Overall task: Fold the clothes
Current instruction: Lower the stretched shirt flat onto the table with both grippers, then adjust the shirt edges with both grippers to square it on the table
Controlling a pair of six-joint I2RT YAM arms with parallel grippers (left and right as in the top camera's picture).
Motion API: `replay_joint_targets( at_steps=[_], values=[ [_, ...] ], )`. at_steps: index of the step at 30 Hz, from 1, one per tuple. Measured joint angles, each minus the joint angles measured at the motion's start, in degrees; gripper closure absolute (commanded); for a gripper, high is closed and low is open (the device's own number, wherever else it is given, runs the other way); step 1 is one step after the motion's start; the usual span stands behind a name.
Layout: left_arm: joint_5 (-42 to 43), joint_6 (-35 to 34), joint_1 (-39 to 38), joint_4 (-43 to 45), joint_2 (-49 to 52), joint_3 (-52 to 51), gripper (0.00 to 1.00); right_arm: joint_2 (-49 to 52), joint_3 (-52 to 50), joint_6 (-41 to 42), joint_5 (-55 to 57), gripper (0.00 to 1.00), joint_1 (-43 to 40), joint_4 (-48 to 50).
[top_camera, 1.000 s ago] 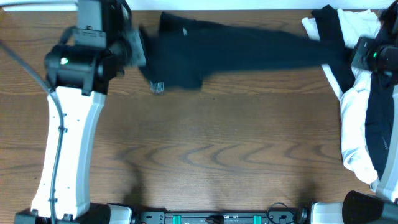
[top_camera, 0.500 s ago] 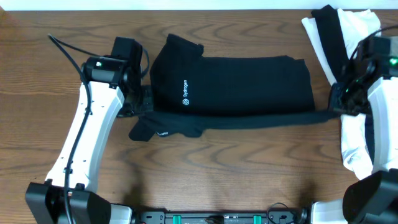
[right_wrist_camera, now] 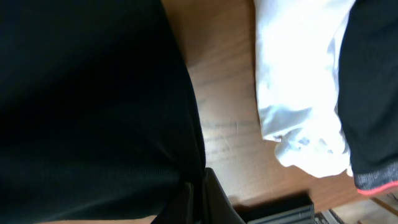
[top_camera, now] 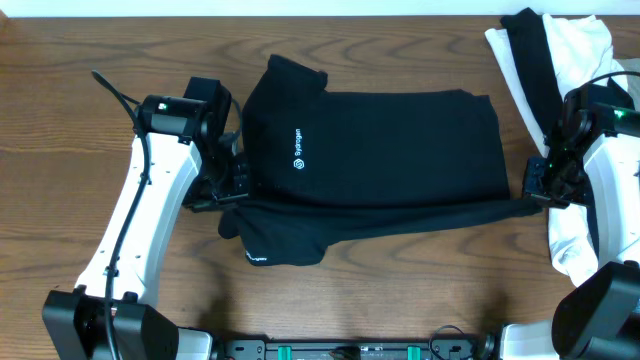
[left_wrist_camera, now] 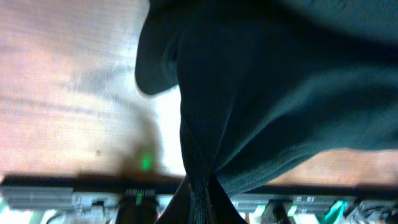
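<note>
Okay, midway through laying out the black shirt (top_camera: 390, 140), spread flat across the back half of the table (top_camera: 350, 310), white logo (top_camera: 298, 160) up, near the left end.

Near edge pinched at both ends: clamped in the left tool (top_camera: 228, 190) on the left and in the right tool (top_camera: 535, 190) on the right. Confirmed in both wrist views, cloth bunched between closed fingers. Pulled taut between the two, with a loose sleeve (top_camera: 280, 245) flopped toward the front.

Also a pile (top_camera: 565, 45) of black and white clothes at the far right corner, just beside the right arm.

Probably about to lay the near edge down and let go. To do it well:
- lower both ends level and move them in sync
- hold tension, no sag in the middle
- get the sleeve out flat before laying down
- release only once flat
- steer clear of the pile on the right, easy snag
</note>
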Motion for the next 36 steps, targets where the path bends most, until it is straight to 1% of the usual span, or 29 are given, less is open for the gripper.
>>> replay_joint_targets(
  at_steps=[10,15,20,23,29,36],
  values=[
    [0.00,-0.02,0.02,15.63,0.00,-0.57,0.94,0.00,-0.02,0.00,-1.73,0.99,0.00,7.34],
    [0.00,-0.39,0.00,18.99,0.00,-2.43,0.94,0.00,-0.04,0.00,-1.92,0.99,0.00,8.09],
    [0.00,-0.44,0.00,19.19,0.00,-6.75,0.94,0.00,-0.07,0.00,-2.08,0.99,0.00,8.13],
    [0.00,-0.46,0.00,20.81,0.00,-9.20,0.94,0.00,-0.07,0.00,-2.47,0.99,0.00,8.92],
    [-0.02,-0.48,0.02,27.39,0.00,-12.39,0.94,0.46,-0.09,0.00,-3.50,0.99,0.00,9.97],
    [-0.02,-0.48,0.02,34.97,0.02,-13.77,0.94,4.87,-0.09,0.00,-3.87,0.99,0.00,11.93]
  ],
)
